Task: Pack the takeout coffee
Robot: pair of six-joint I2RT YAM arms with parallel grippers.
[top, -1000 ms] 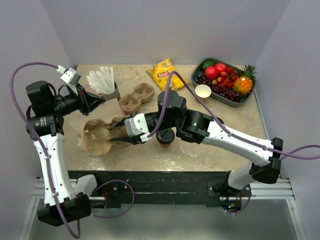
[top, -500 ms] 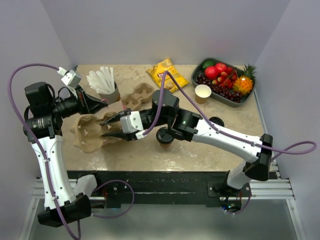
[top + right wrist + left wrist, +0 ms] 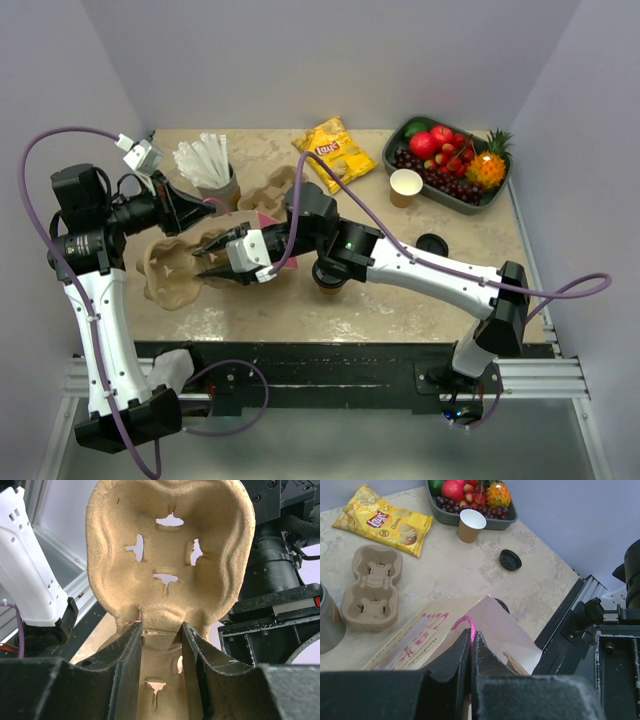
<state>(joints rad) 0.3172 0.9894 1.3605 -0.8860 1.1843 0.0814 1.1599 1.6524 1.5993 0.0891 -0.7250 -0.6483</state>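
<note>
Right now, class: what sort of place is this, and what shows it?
Probably a robot lab cell staged as a takeout counter: two arms bolted to a table boxed in by plain walls, with a chips bag, fruit tray and pulp cup carriers as props.

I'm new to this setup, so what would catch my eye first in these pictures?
At left, the right tool clamps a tan pulp cup carrier beside the paper bag whose pink handle the left tool pinches. The lidded takeout coffee stands under the right arm; a bright fruit tray sits back right.
</note>
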